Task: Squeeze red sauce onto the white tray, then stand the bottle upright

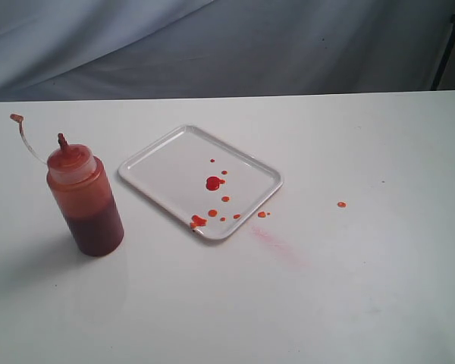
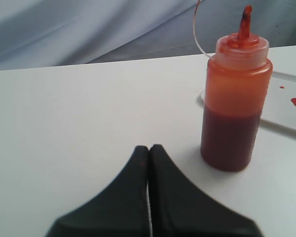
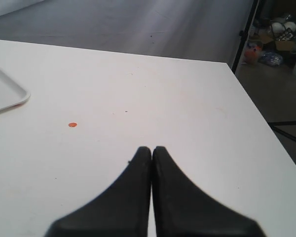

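Bottle position: bottle [image 1: 85, 205] stands on the table [image 1: 364, 296] at left of centre in the exterior view, near the tray [image 1: 161, 162] but clear of its rim.
Bottle axis: vertical, nozzle up. The cap [image 1: 16, 117] is off the nozzle and hangs out on its tether toward the upper left.
Sauce: red sauce [image 1: 213, 183] lies as one larger blob and several small drops on the lower-right half of the tray. One stray drop [image 1: 341, 204] sits on the table to the right of the tray.
Left gripper: left gripper [image 2: 149, 148] has its jaws pressed together and holds nothing. The bottle is close ahead in its wrist view and is not touched.
Right gripper: right gripper [image 3: 152, 149] has its jaws pressed together and holds nothing. Its wrist view shows a tray corner and the stray drop, but no bottle.
Nearer arm: left, as a judgement.
Key relation: any grasp would need open jaws closing on the bottle body from the side, across its vertical axis.
Task state: sauce is on the tray and the bottle is upright, so both steps appear met.
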Robot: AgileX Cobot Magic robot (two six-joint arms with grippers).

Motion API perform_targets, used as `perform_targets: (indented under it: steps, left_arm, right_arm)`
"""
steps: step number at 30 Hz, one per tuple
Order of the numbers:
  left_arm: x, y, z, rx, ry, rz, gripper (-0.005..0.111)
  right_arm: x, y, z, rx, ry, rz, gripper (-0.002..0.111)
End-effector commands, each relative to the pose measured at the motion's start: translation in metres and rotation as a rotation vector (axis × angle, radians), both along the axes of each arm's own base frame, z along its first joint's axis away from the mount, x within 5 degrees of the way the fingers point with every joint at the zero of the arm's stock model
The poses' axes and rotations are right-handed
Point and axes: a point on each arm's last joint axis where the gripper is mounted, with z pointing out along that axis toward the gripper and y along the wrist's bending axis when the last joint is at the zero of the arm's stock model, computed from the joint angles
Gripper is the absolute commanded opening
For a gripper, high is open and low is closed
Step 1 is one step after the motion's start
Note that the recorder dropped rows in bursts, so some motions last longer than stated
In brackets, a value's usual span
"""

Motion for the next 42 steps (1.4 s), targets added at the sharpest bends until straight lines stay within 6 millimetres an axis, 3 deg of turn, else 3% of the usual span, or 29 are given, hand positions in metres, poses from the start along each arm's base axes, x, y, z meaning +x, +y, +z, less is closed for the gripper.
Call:
perform_targets:
  steps: [1, 22, 31, 42]
  left_arm:
    - [0.0001, -0.0004, 0.0000, -0.011, -0.013, -0.003, 0.000]
    - [0.0001, -0.0004, 0.0000, -0.011, -0.013, -0.003, 0.000]
    - [0.0001, -0.0004, 0.0000, -0.011, -0.013, -0.003, 0.000]
    - [0.0001, -0.0004, 0.0000, -0.011, -0.013, -0.003, 0.000]
  right_arm:
    - [-0.0003, 0.0003, -0.0006, -0.003, -0.004, 0.005, 0.000]
    - [-0.0003, 0.0003, -0.0006, -0.003, -0.004, 0.005, 0.000]
    - [-0.0003, 0.0019, -0.0007, 0.096, -0.005, -0.003, 0.000]
    - [-0.0003, 0.0019, -0.0007, 0.100, -0.005, -0.004, 0.000]
